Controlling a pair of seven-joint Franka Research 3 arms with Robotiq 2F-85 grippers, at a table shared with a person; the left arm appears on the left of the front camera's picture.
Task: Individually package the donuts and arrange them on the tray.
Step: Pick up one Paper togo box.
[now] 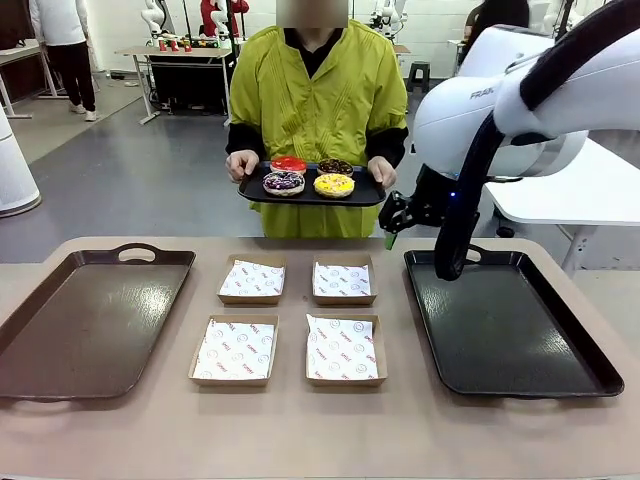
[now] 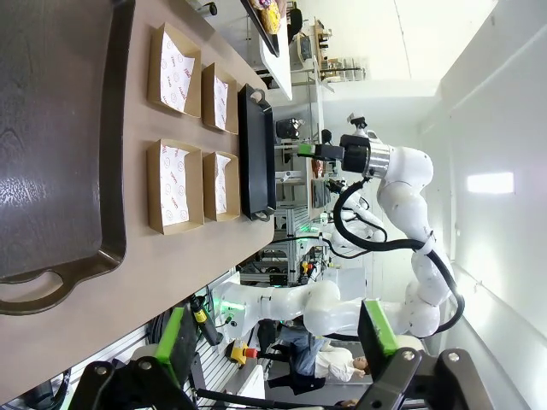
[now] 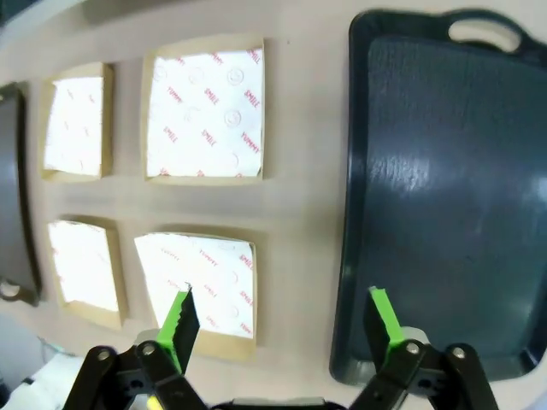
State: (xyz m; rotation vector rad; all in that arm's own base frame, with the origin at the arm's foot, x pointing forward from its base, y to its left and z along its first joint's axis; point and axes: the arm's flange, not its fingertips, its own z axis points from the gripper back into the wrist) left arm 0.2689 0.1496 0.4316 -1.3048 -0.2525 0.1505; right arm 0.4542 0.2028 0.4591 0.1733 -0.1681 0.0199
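- Hovering over the desk, short of the held tray [image 1: 372,196], the right gripper [image 1: 392,222] only looks close to the person's hand [image 1: 382,172] on that tray's edge; a careless reach from here could clip the hand or knock the tray
- all four donuts ride on that held tray, up over the far edge of the desk [image 1: 300,430]; red donut [image 1: 289,164] and chocolate sprinkled donut [image 1: 335,167] at the back, purple drizzled donut [image 1: 283,182] and yellow donut [image 1: 334,185] in front; they're packed nearly touching, so fingers going for one may well smear its neighbour's frosting
- the tray is carried in two hands, not set down; any wobble as the fingers close could mean a lopsided grip, and soft frosted rings will likely dent under a hard squeeze
- four cardboard boxes [image 1: 233,381] wait between the brown tray [image 1: 60,385] and the black tray [image 1: 590,378]; their paper liners [image 1: 340,350] look loose and a touch skewed, so a dropped donut could drag one askew
- right wrist view: fingers [image 3: 181,318] spread wide with nothing between them, boxes and black tray below; that gap is hard to read from the front
- left wrist view: left gripper [image 2: 278,337] wide apart too and empty, looking across the brown tray and the boxes; it catches the right arm side-on, raised clear of the black tray, a height the front view flattens
- front view supplies the person and the donuts' layout on the held tray
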